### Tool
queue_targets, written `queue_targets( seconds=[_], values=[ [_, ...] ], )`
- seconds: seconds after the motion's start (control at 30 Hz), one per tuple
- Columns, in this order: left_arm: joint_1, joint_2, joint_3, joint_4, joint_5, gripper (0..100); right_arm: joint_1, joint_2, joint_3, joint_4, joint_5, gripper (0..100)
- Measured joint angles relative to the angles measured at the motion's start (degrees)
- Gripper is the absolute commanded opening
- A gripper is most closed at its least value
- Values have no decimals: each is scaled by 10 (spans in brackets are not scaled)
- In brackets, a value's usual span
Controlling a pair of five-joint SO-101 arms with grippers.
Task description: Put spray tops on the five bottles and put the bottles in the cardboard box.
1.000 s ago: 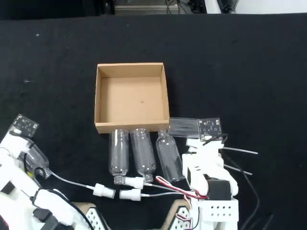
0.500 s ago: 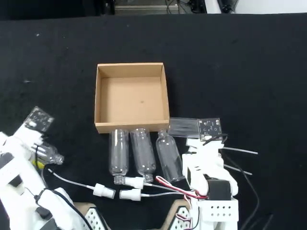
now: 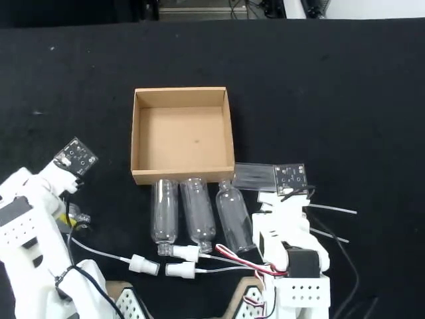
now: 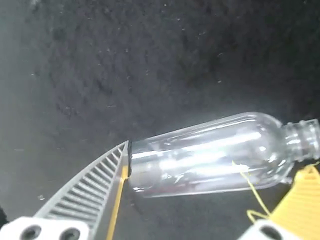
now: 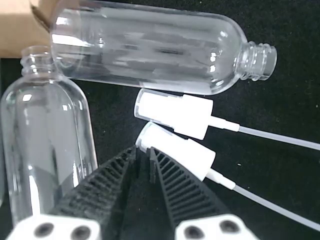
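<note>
Left arm travel is recorded: over the last second it has swung in toward the open brown cardboard box (image 3: 182, 176). It now stands off the box's left front corner, well apart from it. Its left gripper (image 4: 217, 162) is open around a clear plastic bottle (image 4: 200, 150), with the body between the jaws and the threaded neck bare. No top is fitted, so this is judged a reach to grasp the bottle for capping, not boxing.

To the right of the box front, the right gripper (image 5: 148, 154) is closed with nothing between its jaws. Its tips are at a white spray top (image 5: 175, 155) with a long dip tube, and a second white spray top (image 5: 172, 115) lies just beside that one.

None of the five bottles is capped or boxed yet. Three clear uncapped bottles (image 3: 198, 212) lie side by side just in front of the box's front wall. A fourth clear bottle (image 3: 252, 176) lies at the box's right front corner. Three more white spray tops (image 3: 180, 269) lie beyond that row, farther from the box.

Obstructions: the bottle row bars a low approach to the box from the front. A loose dip tube (image 3: 99, 251) trails beside the left arm and could snag.
</note>
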Motion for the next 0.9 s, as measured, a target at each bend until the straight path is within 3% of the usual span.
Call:
queue_targets(
  seconds=[0.23, 0.37, 0.5, 0.7, 0.9],
  values=[
    [-15, -1, -138, 185, -38, 457, 0, 0, 0, 0, 0, 11],
    [-19, 0, -142, 195, -50, 457, 0, 0, 0, 0, 0, 11],
    [-30, 0, -115, 171, -57, 457, 0, 0, 0, 0, 0, 11],
    [-44, 3, -46, 53, -58, 457, 0, 0, 0, 0, 0, 11],
    [-44, 77, -23, -6, -58, 457, 0, 0, 0, 0, 0, 11]
  ],
)
